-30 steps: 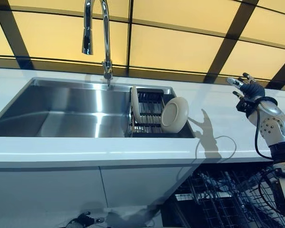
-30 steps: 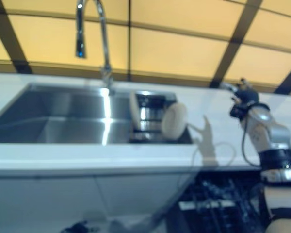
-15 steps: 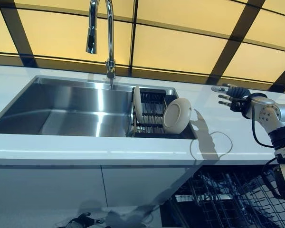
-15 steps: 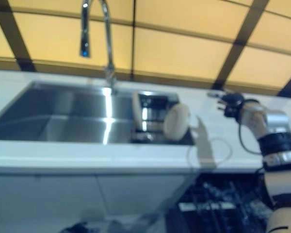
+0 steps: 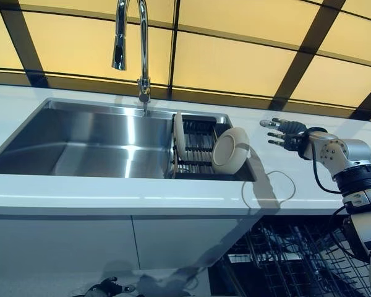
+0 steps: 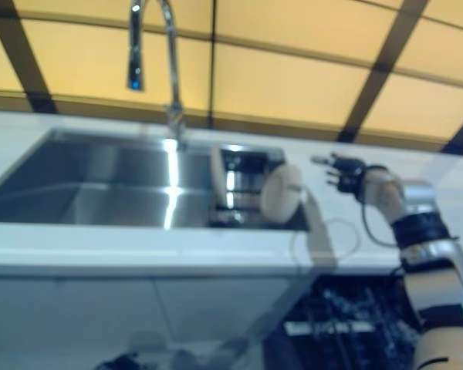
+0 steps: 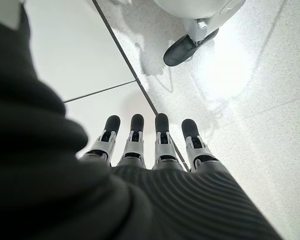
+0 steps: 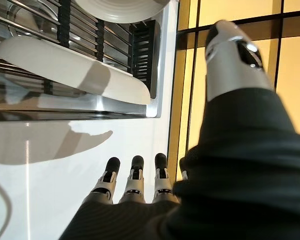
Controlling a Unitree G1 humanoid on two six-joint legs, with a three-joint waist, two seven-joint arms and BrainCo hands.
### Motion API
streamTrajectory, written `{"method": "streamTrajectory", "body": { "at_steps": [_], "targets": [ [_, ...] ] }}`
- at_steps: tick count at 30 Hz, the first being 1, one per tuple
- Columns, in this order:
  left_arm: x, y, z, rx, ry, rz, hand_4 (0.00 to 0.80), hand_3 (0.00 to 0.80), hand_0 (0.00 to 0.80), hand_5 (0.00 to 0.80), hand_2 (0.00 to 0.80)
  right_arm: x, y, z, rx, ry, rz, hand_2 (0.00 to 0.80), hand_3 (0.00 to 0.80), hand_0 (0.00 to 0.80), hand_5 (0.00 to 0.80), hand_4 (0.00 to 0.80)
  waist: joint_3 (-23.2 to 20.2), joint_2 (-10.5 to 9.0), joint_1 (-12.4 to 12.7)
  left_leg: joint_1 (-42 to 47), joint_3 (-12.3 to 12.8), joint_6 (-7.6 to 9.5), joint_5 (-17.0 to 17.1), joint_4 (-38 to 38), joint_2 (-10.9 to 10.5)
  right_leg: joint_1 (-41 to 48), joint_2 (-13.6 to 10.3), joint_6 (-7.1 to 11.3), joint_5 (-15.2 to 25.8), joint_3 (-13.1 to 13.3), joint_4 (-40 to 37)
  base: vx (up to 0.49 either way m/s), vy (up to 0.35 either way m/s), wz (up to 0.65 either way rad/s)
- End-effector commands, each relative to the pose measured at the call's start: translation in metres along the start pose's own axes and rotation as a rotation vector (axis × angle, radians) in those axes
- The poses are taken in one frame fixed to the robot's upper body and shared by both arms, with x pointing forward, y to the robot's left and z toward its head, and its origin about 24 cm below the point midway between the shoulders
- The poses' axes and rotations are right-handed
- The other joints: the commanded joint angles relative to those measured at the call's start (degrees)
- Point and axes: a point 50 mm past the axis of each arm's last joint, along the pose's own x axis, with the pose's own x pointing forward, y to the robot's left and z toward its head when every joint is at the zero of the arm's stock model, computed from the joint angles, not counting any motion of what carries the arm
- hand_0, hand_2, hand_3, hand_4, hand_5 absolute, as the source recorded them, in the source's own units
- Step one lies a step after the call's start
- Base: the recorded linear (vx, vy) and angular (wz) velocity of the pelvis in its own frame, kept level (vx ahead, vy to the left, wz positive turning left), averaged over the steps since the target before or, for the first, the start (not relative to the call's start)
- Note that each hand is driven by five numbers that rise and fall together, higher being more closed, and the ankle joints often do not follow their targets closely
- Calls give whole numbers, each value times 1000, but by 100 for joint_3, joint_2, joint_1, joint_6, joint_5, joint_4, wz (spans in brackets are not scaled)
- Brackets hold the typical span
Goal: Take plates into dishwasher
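Note:
Two cream plates stand in a black dish rack at the right end of the steel sink. One plate is upright at the rack's left side. The other plate leans at its right end. Both plates also show in the right wrist view, past the fingers. My right hand hovers over the white counter just right of the leaning plate, open, with straight fingers pointing at the rack and touching nothing. My left hand hangs low by the cabinet front, open and empty.
A tall chrome faucet rises behind the sink. The open dishwasher's wire rack juts out below the counter at the right. White cabinet doors lie under the sink. A black caster rests on the floor near my left hand.
My right hand has swung left and down across the counter, from the far right towards the leaning plate. The plates have not moved.

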Motion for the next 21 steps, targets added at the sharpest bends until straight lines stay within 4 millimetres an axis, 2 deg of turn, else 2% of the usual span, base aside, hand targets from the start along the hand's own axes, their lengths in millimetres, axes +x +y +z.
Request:
{"method": "streamTrajectory", "body": {
  "at_steps": [1,21],
  "targets": [
    [2,11,24,78,-60,19,0,0,0,0,0,-12,6,56,0,-130,-9,0,0,0,0,0,173,43,282,17,-75,153,-516,28,-195,187,-387,574,-359,-186,525,0,0,0],
    [2,12,30,89,-75,20,0,0,0,0,0,-1,23,42,22,-77,24,0,0,0,0,0,264,83,367,16,-136,141,-503,28,-189,192,-399,558,-422,-246,593,1,-1,1]
  ]
}}
